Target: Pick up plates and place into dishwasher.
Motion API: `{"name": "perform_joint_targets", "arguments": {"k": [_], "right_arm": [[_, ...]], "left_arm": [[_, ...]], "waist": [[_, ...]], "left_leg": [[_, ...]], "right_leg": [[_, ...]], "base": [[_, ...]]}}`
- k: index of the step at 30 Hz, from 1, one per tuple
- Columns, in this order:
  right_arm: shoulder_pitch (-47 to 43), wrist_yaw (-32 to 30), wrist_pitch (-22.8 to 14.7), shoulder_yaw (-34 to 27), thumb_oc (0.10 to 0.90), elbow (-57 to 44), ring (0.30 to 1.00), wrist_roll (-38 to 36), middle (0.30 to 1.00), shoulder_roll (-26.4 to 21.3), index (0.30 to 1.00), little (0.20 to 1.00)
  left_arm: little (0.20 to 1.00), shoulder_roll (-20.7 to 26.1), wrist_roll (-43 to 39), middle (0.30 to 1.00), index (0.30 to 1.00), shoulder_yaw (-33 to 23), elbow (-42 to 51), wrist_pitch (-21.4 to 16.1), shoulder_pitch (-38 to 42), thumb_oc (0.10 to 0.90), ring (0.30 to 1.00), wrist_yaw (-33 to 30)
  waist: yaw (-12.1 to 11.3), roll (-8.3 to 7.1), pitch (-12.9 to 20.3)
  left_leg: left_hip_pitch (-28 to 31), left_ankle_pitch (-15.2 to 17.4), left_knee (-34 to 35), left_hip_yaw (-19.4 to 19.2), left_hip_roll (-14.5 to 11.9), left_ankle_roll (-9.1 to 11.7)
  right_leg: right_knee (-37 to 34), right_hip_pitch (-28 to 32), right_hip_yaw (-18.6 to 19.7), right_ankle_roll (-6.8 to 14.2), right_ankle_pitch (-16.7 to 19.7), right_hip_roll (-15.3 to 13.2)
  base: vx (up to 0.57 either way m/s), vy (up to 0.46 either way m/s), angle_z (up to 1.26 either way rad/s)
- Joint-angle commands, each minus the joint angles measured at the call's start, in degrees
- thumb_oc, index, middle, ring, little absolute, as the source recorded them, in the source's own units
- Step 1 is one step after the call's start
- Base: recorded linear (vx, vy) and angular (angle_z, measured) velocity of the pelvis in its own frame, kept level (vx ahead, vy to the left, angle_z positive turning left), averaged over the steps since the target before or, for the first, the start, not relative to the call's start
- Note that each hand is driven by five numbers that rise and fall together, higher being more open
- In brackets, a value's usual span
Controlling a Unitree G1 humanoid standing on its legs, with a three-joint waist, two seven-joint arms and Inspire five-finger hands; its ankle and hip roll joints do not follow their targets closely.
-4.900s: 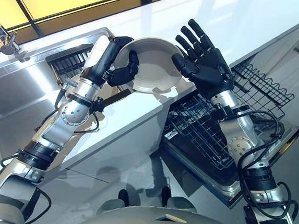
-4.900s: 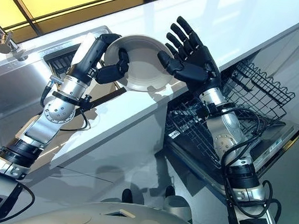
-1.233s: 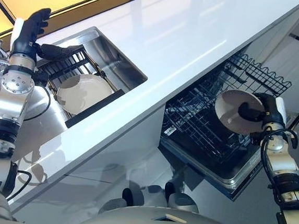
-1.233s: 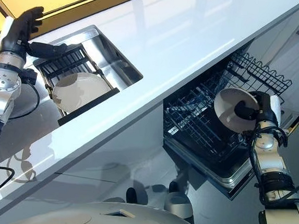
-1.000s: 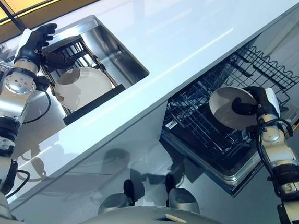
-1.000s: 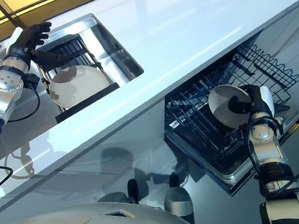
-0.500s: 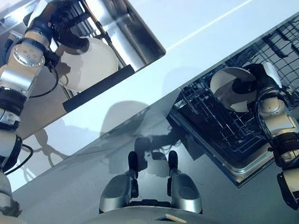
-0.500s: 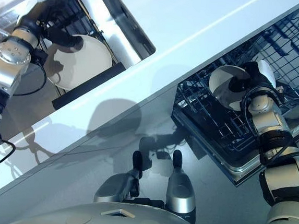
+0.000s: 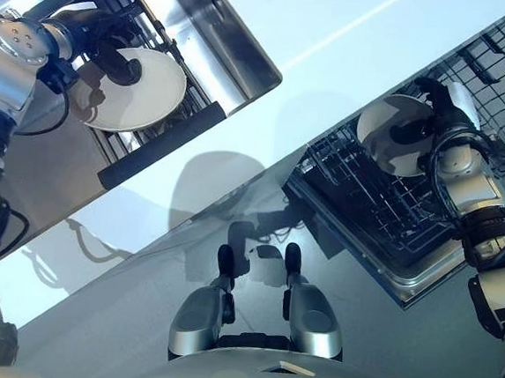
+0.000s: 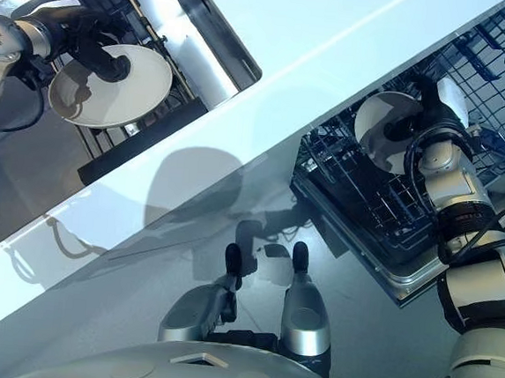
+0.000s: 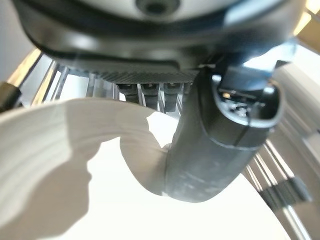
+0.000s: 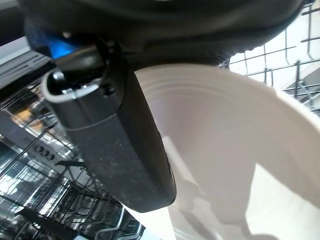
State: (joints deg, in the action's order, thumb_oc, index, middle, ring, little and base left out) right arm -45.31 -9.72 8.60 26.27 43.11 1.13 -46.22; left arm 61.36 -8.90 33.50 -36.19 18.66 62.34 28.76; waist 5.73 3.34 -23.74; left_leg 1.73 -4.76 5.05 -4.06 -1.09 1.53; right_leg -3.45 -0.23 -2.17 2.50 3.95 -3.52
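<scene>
Two plates — each between thumb, fingers

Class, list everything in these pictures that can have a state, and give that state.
Left hand: open around left plate.
Left plate: not yet held, tilted, in the sink.
Right hand: opening, letting go of right plate.
Right plate: set in the rack.
Dishwasher: door open.
Rack: pulled out.
</scene>
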Motion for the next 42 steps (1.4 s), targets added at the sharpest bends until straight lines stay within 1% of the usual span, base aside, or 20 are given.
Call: {"name": "perform_joint_targets", "arguments": {"k": [1,5,7,8,9,10,11,16,19,21,22,25,29,31,33,34,36,39,40,42], "right_arm": [[-2.7,-3.8,-3.7,-1.2,0.800,0.3,0.900,-0.4,0.900,-6.2,0.900,0.900],[0.1,-4.0,-4.7,-3.5,0.800,0.1,0.900,-2.6,0.900,-6.3,0.900,0.900],[1.4,-4.0,-4.9,-4.5,0.800,-0.4,0.900,-3.4,0.900,-6.3,0.900,0.900],[2.1,-4.2,-5.0,-5.1,0.800,-0.7,0.900,-3.7,0.900,-6.0,0.900,0.900],[2.7,-4.2,-5.2,-5.8,0.800,-0.9,0.900,-4.0,0.900,-5.9,0.900,0.900],[3.5,-4.4,-5.4,-6.3,0.800,-1.5,0.900,-4.6,0.900,-5.7,0.900,0.900],[4.1,-4.4,-5.5,-6.8,0.800,-2.0,0.900,-5.2,0.900,-5.6,0.900,0.900],[7.1,-7.3,-9.2,-9.8,0.800,-6.0,0.900,-10.3,0.900,-3.9,0.900,0.900],[9.0,-9.0,-10.8,-12.7,0.800,-11.1,0.900,-12.6,0.900,-3.0,0.900,0.900],[11.3,-10.7,-12.9,-15.6,0.800,-16.5,0.900,-13.7,0.900,-1.6,0.900,0.900],[11.6,-10.9,-13.3,-15.9,0.800,-17.2,0.900,-13.7,0.900,-1.4,0.900,0.900],[13.8,-14.0,-15.8,-19.8,0.800,-25.4,0.900,-12.7,0.900,0.2,0.900,0.900],[14.6,-19.9,-19.1,-23.5,0.800,-32.9,0.900,-10.1,0.900,1.5,0.900,0.900],[14.6,-23.3,-20.3,-25.2,0.800,-36.3,0.900,-5.5,0.900,1.9,0.900,0.900],[14.4,-25.4,-20.2,-26.3,0.800,-39.8,0.900,-1.7,0.900,1.7,0.900,0.900],[14.3,-25.6,-20.5,-26.7,0.800,-41.7,0.900,-0.5,0.900,1.6,0.900,0.900],[14.4,-23.4,-21.9,-27.3,0.800,-44.6,0.900,-1.5,0.900,1.7,0.900,0.900],[15.5,-19.0,-23.4,-27.3,0.800,-48.1,0.900,-3.6,0.900,2.8,0.900,0.900],[15.9,-18.3,-23.6,-27.3,0.800,-48.6,0.900,-4.1,0.900,3.1,0.900,0.900],[17.6,-14.9,-24.8,-27.5,0.800,-50.8,0.900,-5.4,0.900,3.9,0.900,0.900]], "left_arm": [[0.900,5.1,0.1,0.900,0.900,2.4,2.4,2.1,0.7,0.800,0.900,4.8],[0.900,7.0,-4.1,0.900,0.900,0.7,5.9,3.0,-1.1,0.800,0.900,7.0],[0.900,7.6,-5.3,0.900,0.900,-0.2,7.2,2.4,-2.2,0.800,0.900,8.1],[0.853,8.0,-6.3,0.860,0.860,-1.0,8.1,2.4,-3.1,0.753,0.860,8.3],[0.551,8.2,-6.4,0.601,0.601,-1.8,8.9,1.8,-3.9,0.451,0.601,8.2],[0.444,8.5,-7.8,0.509,0.509,-2.4,9.9,1.6,-4.4,0.344,0.509,8.2],[0.200,8.6,-8.4,0.300,0.300,-2.9,10.3,1.0,-4.9,0.100,0.300,8.1],[0.200,8.8,-9.9,0.300,0.300,-5.2,12.3,-1.9,-6.9,0.100,0.300,9.3],[0.200,9.0,-9.9,0.300,0.300,-6.6,14.5,-2.1,-8.4,0.100,0.300,9.0],[0.200,8.7,-8.5,0.300,0.300,-8.8,16.2,-3.2,-10.4,0.100,0.300,7.3],[0.200,8.6,-7.8,0.300,0.300,-9.2,16.3,-3.8,-10.7,0.100,0.300,7.1],[0.200,7.8,-6.6,0.300,0.300,-10.9,17.4,-5.6,-11.8,0.100,0.300,6.0],[0.200,6.4,-6.9,0.300,0.300,-13.0,19.4,-6.6,-13.3,0.100,0.300,4.9],[0.200,5.4,-6.7,0.300,0.300,-14.3,20.6,-6.9,-14.2,0.100,0.300,3.0],[0.200,4.7,-6.1,0.300,0.300,-15.9,22.2,-6.9,-15.0,0.100,0.300,0.1],[0.200,3.9,-6.0,0.300,0.300,-16.8,22.5,-7.1,-15.2,0.100,0.300,-1.4],[0.200,3.0,-5.0,0.300,0.300,-18.7,23.4,-8.3,-15.9,0.100,0.300,-5.8],[0.200,1.7,-3.6,0.300,0.300,-22.0,24.0,-11.7,-17.3,0.100,0.300,-12.6],[0.200,1.5,-3.2,0.300,0.300,-22.7,24.2,-12.0,-17.7,0.100,0.300,-13.6],[0.200,1.1,0.6,0.300,0.300,-25.9,24.4,-15.4,-19.9,0.100,0.300,-20.1]], "waist": [[-1.3,2.44,4.9],[-1.9,2.50,6.1],[-2.2,2.56,6.6],[-2.4,2.57,7.0],[-2.5,2.62,7.3],[-2.6,2.65,7.6],[-2.7,2.66,8.0],[-2.7,2.80,9.5],[-2.4,2.78,10.2],[-2.1,2.77,10.7],[-2.0,2.79,10.8],[-1.1,2.65,12.0],[-0.6,2.59,13.1],[-0.3,2.58,13.6],[-0.2,2.51,14.1],[0.0,2.45,14.3],[0.2,2.29,14.8],[0.5,1.81,15.3],[0.5,1.68,15.4],[0.5,1.22,15.9]], "left_leg": [[-3.7,4.4,-6.0,3.0,5.5,-2.7],[-2.8,4.3,-5.4,3.4,5.5,-2.6],[-2.4,4.3,-5.3,3.6,5.4,-2.5],[-2.1,4.2,-5.0,3.7,5.4,-2.4],[-1.9,4.1,-4.8,3.7,5.3,-2.4],[-1.6,4.1,-4.6,3.9,5.3,-2.4],[-1.3,4.1,-4.4,3.9,5.3,-2.4],[0.0,4.3,-3.7,3.7,5.1,-2.3],[0.7,4.5,-3.2,3.6,5.0,-2.3],[1.4,4.6,-2.7,3.6,5.1,-2.4],[1.5,4.7,-2.6,3.6,5.1,-2.4],[2.4,5.0,-2.1,3.2,5.1,-2.5],[3.1,5.3,-1.7,2.7,5.0,-2.7],[3.4,5.5,-1.6,2.4,5.0,-2.8],[3.3,5.2,-1.9,2.0,4.9,-2.8],[3.4,5.3,-1.8,1.9,4.9,-2.9],[3.5,5.3,-1.8,1.6,4.9,-2.9],[3.7,5.4,-1.8,1.0,4.8,-2.8],[3.7,5.4,-1.8,0.9,4.8,-2.8],[3.9,5.3,-1.6,0.4,4.7,-2.8]], "right_leg": [[8.7,-3.2,-0.6,0.6,-5.0,3.6],[7.8,-1.8,-1.3,0.6,-5.1,3.8],[7.5,-1.2,-1.5,0.6,-5.2,3.8],[7.3,-0.9,-1.7,0.6,-5.2,3.9],[7.1,-0.6,-1.8,0.6,-5.3,4.0],[7.0,-0.2,-1.8,0.5,-5.4,4.0],[6.8,0.1,-1.9,0.5,-5.4,4.1],[5.9,1.3,-1.8,0.6,-5.4,4.2],[5.5,1.8,-1.5,0.7,-5.4,4.4],[5.1,2.2,-0.9,0.8,-5.3,4.6],[5.0,2.2,-0.8,0.8,-5.3,4.6],[4.2,2.7,0.3,1.1,-5.0,4.8],[4.1,3.1,0.9,1.2,-5.1,5.0],[4.1,3.3,1.1,1.3,-5.3,5.1],[4.3,3.0,1.4,1.2,-4.9,5.2],[4.2,3.1,1.6,1.3,-4.9,5.3],[4.2,3.2,1.8,1.3,-4.9,5.4],[4.2,3.2,2.0,1.2,-5.0,5.5],[4.2,3.2,2.0,1.2,-5.0,5.5],[4.1,3.3,2.1,1.2,-5.0,5.6]], "base": [[0.00,0.000,0.00],[-0.01,-0.029,0.02],[-0.01,-0.027,0.08],[-0.01,-0.026,0.13],[-0.01,-0.024,0.10],[-0.01,-0.016,0.05],[0.00,0.000,0.00],[0.00,0.000,0.00],[0.00,0.000,0.00],[0.00,0.026,-0.04],[0.00,0.031,-0.03],[0.00,0.034,-0.03],[0.01,0.031,-0.06],[0.00,0.034,-0.06],[-0.02,0.030,-0.05],[0.01,0.034,-0.05],[-0.01,0.026,-0.07],[-0.02,0.010,-0.11],[-0.02,0.003,-0.07],[-0.03,0.002,-0.09]]}}
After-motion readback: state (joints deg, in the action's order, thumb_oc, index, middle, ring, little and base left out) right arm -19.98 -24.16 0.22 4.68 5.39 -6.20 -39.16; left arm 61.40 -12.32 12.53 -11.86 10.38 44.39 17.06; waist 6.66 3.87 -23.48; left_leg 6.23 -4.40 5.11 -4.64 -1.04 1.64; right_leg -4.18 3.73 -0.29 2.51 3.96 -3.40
